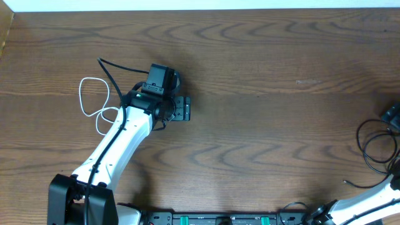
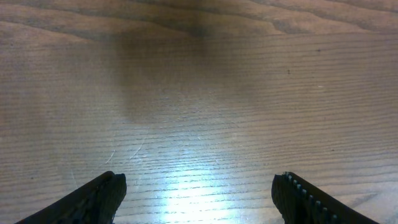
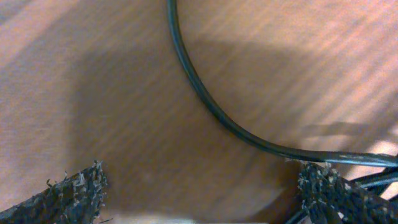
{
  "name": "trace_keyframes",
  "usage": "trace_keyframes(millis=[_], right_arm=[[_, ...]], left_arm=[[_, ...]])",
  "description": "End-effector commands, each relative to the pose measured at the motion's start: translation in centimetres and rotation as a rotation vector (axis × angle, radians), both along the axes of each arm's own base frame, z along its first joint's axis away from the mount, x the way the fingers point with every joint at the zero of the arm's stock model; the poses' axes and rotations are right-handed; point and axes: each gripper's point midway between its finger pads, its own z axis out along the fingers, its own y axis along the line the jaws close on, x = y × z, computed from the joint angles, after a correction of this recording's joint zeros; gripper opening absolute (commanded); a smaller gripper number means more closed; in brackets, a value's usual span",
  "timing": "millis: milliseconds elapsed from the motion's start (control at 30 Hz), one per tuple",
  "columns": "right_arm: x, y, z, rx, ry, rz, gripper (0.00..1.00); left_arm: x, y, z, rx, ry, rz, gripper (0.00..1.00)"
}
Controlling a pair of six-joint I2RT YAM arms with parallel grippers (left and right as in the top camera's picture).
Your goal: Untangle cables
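Wood-grain tabletop carries everything. The left claw stands apart over bare wood near the middle, holding nothing, and the white cable loops just beside its arm. The right claw is likewise spread, low over the black cables bunched at the right edge. One strand curves between its fingers, ungripped. Separating looks to be the step in hand. Next, the right claw should close on that strand and draw it clear.
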Motion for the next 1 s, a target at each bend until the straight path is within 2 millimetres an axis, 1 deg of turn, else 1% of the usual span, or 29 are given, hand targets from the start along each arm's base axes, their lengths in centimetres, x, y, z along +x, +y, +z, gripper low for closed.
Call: trace_keyframes(millis=[0,133,167,333,433,533,667,700,800,967], right_arm=[[0.0,3.0,-3.2,0.189,-0.036,0.085,0.99],[2.2,3.8,-1.3,0.229,-0.08,0.148,0.99],[2.9,4.3,-0.6,0.243,-0.096,0.187,0.98],[7.7,8.6,4.3,0.356,-0.257,0.437,0.98],[9.4,10.7,6.0,0.367,-0.267,0.535,0.98],[10.8,13.2,7.1,0.349,-0.247,0.65,0.99],[12.3,16.8,7.5,0.353,-0.206,0.736,0.99],[12.7,18.1,7.4,0.356,-0.193,0.763,0.99],[13.2,21.3,6.9,0.347,-0.135,0.826,0.99],[13.8,25.8,5.8,0.274,-0.015,0.921,0.99]], left_arm=[[-0.3,0.1,-0.4,0.003,0.013,0.008,0.8],[-0.3,0.1,-0.4,0.003,0.013,0.008,0.8],[-0.3,0.1,-0.4,0.003,0.013,0.008,0.8],[-0.3,0.1,-0.4,0.003,0.013,0.008,0.8],[-0.3,0.1,-0.4,0.003,0.013,0.008,0.8],[-0.3,0.1,-0.4,0.003,0.013,0.008,0.8],[-0.3,0.1,-0.4,0.003,0.013,0.008,0.8],[-0.3,0.1,-0.4,0.003,0.013,0.008,0.8],[-0.3,0.1,-0.4,0.003,0.013,0.008,0.8],[-0.3,0.1,-0.4,0.003,0.013,0.008,0.8]])
